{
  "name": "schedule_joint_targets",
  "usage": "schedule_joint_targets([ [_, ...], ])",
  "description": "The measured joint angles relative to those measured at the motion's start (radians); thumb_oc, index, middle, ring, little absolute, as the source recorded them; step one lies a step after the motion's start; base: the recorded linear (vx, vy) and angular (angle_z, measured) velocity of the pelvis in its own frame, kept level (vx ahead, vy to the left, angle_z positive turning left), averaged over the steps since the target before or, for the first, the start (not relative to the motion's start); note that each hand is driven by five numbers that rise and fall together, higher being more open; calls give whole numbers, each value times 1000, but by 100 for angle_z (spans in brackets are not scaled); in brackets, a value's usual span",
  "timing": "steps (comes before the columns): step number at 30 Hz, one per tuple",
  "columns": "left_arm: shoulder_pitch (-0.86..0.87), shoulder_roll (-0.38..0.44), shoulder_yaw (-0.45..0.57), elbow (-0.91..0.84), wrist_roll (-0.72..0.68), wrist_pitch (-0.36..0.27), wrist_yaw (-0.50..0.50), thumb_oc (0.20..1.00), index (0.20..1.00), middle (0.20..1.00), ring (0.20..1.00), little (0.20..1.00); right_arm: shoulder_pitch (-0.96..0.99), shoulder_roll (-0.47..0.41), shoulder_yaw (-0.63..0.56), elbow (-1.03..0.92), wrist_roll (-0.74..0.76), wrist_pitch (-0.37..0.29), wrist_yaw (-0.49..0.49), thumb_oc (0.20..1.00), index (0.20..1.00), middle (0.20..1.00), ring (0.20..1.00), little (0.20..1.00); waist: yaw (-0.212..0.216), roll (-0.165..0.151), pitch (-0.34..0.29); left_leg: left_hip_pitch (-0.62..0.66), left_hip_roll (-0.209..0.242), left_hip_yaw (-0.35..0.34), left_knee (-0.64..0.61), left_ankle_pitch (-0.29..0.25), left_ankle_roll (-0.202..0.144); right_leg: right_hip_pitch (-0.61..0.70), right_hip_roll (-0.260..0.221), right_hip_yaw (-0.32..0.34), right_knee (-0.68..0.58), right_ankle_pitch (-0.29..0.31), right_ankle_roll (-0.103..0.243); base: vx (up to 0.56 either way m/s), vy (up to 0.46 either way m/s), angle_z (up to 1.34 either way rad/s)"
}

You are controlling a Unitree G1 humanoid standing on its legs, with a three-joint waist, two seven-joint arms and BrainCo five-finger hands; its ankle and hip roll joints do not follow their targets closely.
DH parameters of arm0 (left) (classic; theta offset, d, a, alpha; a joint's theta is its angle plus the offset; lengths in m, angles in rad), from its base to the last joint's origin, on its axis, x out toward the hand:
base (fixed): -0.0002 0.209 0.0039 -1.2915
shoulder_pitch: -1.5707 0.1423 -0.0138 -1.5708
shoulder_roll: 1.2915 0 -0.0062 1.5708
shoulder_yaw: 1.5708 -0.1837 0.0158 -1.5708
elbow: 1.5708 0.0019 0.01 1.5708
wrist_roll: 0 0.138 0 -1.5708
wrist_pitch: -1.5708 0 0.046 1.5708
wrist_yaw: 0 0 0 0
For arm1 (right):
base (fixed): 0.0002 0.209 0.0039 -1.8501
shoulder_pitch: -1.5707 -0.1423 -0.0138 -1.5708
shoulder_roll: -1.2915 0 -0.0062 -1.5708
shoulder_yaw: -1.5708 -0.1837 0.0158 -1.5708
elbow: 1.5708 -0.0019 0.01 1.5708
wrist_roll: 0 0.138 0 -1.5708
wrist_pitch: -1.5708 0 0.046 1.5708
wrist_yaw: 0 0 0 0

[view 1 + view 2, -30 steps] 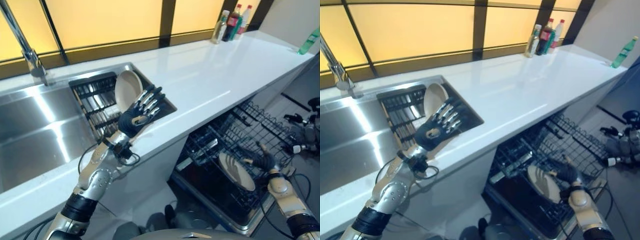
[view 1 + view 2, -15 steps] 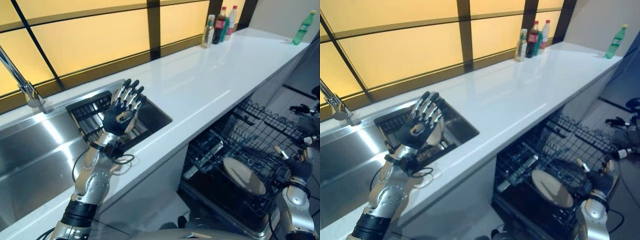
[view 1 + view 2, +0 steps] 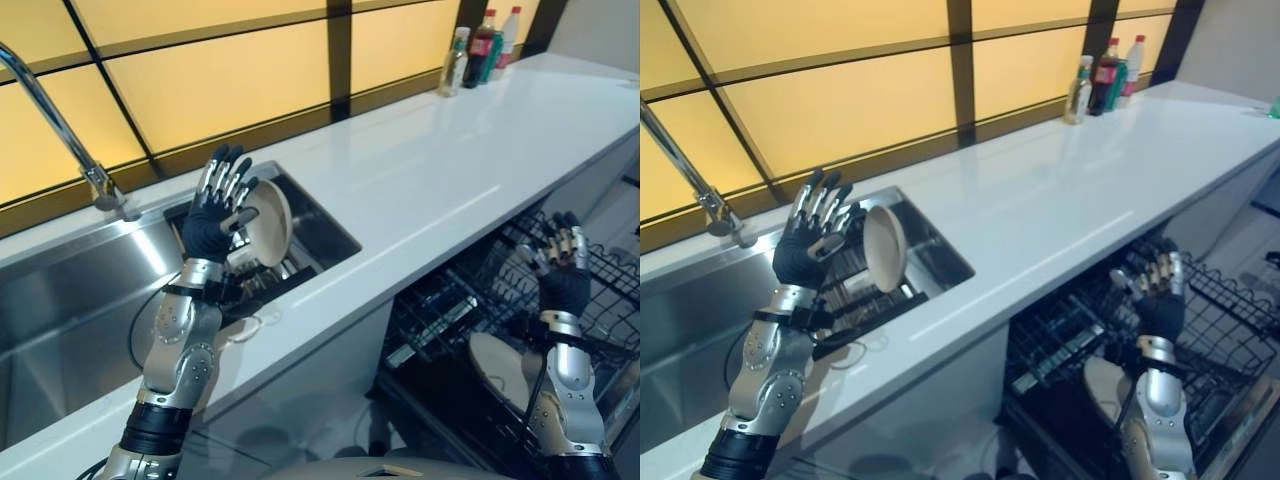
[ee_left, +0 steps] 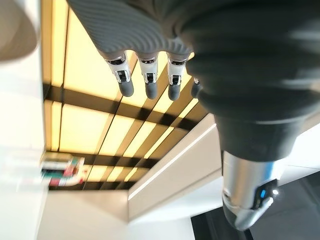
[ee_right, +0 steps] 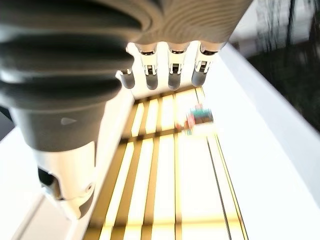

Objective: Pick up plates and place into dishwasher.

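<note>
Beside the raised left hand (image 3: pixel 213 218), just past its fingertips, one plate (image 3: pixel 884 247) is standing on edge in the dark rack (image 3: pixel 855 290) set in the sink (image 3: pixel 70 290). That hand is spreading its fingers, holding nothing. Below the right hand (image 3: pixel 564 270), also lifted, fingers straight and empty, a second plate (image 3: pixel 497 362) is lying in the dishwasher basket (image 3: pixel 460 320), well apart from its palm.
</note>
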Motion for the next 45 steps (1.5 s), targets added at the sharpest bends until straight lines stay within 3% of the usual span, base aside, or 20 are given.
schedule_joint_targets([
  [5, 5, 17, 16, 0, 249, -34, 101, 1000, 1000, 1000, 1000, 1000, -46, -2, 67, -1, 44, 0, 40, 1000, 1000, 1000, 1000, 1000, 23, 0, -3, -1, 3, -7, -2, 3, -4, 1, 2, -8, 0, -2, -3, -12, 37, 4],
  [13, -55, 215, 13, 98, 615, -34, 262, 1000, 1000, 1000, 1000, 1000, -98, -24, 107, -1, 68, 10, 62, 1000, 1000, 1000, 1000, 1000, 19, 2, -19, 2, 5, -5, -9, 8, -7, 0, 5, -8, -2, -3, -5, 0, 4, -1],
  [14, -67, 248, 11, 110, 684, -34, 276, 1000, 1000, 1000, 1000, 1000, -98, -33, 107, 0, 72, 14, 64, 1000, 1000, 1000, 1000, 1000, 15, 2, -22, 5, 6, -3, -13, 10, -7, 0, 5, -6, -3, -3, -5, 11, 12, -3],
  [17, -155, 450, -25, 222, 809, -56, 305, 1000, 1000, 1000, 1000, 1000, -99, -75, 107, 4, 94, 28, 89, 1000, 1000, 1000, 1000, 1000, -7, 5, -26, 11, 8, 3, -24, 16, -9, 0, 9, -3, -4, -3, -5, 7, -2, -3],
  [23, -338, 693, -127, 385, 986, -87, 322, 1000, 1000, 1000, 1000, 1000, -93, -109, 95, 10, 120, 44, 114, 1000, 1000, 1000, 1000, 1000, -55, 27, -39, 30, 11, 37, -42, 17, -11, -1, 17, 24, -8, -1, -5, 40, -13, -13],
  [25, -419, 828, -236, 402, 1044, -96, 299, 1000, 1000, 1000, 1000, 1000, -82, -141, 85, 12, 137, 50, 131, 1000, 1000, 1000, 1000, 1000, -62, 38, -39, 38, 11, 51, -51, 17, -11, 1, 19, 34, -13, 2, -5, 48, -9, -19],
  [29, -608, 951, -404, 421, 1061, -90, 182, 1000, 1000, 1000, 1000, 1000, -55, -171, 54, 13, 165, 51, 152, 1000, 1000, 1000, 1000, 1000, -89, 60, -37, 43, 10, 61, -59, 17, -11, -1, 22, 45, -14, 3, -4, 57, -25, -9],
  [33, -786, 968, -550, 394, 1027, -54, 0, 1000, 1000, 1000, 1000, 1000, -43, -191, 50, 23, 181, 52, 167, 1000, 1000, 1000, 1000, 1000, -101, 79, -23, 54, 12, 75, -62, 15, -13, 1, 27, 58, -10, 3, -4, 56, -26, -11],
  [37, -967, 982, -706, 389, 1018, -42, -110, 1000, 1000, 1000, 1000, 1000, -43, -211, 51, 39, 202, 55, 170, 1000, 1000, 1000, 1000, 1000, -119, 90, -3, 57, 11, 76, -62, 15, -13, -2, 28, 62, 1, 2, -5, 40, -10, -3],
  [40, -1080, 985, -820, 392, 1018, -32, -160, 1000, 1000, 1000, 1000, 1000, -43, -212, 51, 41, 212, 55, 176, 1000, 1000, 1000, 1000, 1000, -132, 96, 7, 57, 11, 76, -62, 15, -14, -3, 29, 62, 4, 1, -5, 34, -14, -1],
  [45, -1119, 986, -870, 395, 1020, -23, -196, 1000, 1000, 1000, 1000, 1000, -42, -212, 51, 41, 214, 56, 175, 1000, 1000, 1000, 1000, 1000, -139, 99, 15, 58, 12, 76, -62, 15, -14, -3, 30, 62, 6, 1, -6, 8, -4, 0],
])
